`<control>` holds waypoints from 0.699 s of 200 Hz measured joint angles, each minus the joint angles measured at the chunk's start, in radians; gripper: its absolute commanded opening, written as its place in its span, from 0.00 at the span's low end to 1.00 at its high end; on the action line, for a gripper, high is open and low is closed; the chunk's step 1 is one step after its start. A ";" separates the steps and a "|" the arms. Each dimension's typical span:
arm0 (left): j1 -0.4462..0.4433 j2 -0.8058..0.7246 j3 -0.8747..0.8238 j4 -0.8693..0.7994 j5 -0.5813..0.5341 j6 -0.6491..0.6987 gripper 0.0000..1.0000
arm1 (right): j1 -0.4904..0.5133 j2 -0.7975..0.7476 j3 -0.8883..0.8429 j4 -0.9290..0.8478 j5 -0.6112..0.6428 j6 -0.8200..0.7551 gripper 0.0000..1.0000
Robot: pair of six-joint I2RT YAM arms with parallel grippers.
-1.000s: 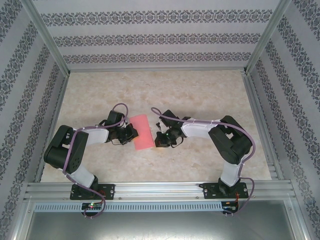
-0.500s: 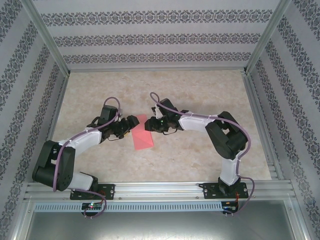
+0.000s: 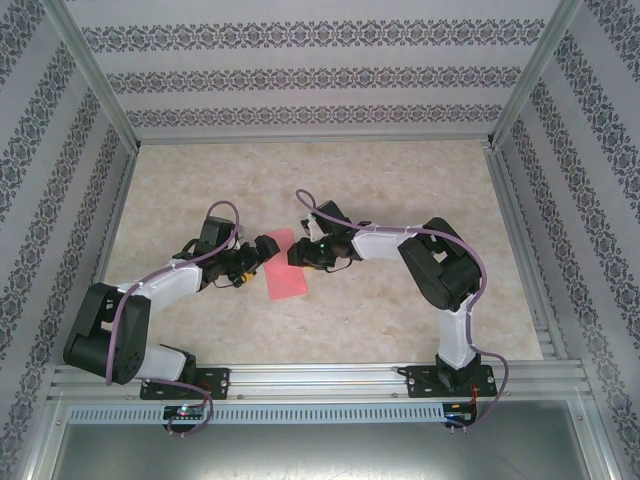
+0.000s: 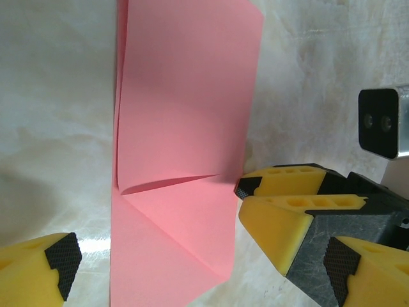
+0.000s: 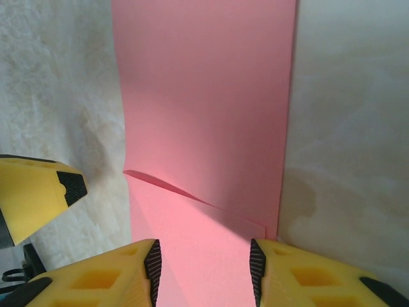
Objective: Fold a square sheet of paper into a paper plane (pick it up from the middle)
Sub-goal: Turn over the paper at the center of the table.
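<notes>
— Now, item one: where did the square sheet of paper (image 3: 286, 275) lie?
— Flat on the table (image 3: 400, 180), folded to a narrow strip with a slanted crease across it. Long axis ran near to far, between the arms.
— Tools?
— Left gripper (image 4: 199, 259): jaws spread wide, holding nothing, at the strip's left edge. Right gripper (image 5: 204, 268): pads parted, nothing pinched, over the right edge; contact could not be told.
— Nearer arm?
— Neither; both stood by the far half, facing across the strip.
— Room?
— Near half uncovered, bare table round it, walls well apart.
</notes>
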 measured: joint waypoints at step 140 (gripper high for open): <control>0.000 0.000 -0.005 0.004 0.015 0.000 1.00 | -0.013 -0.002 -0.001 0.021 0.031 -0.014 0.42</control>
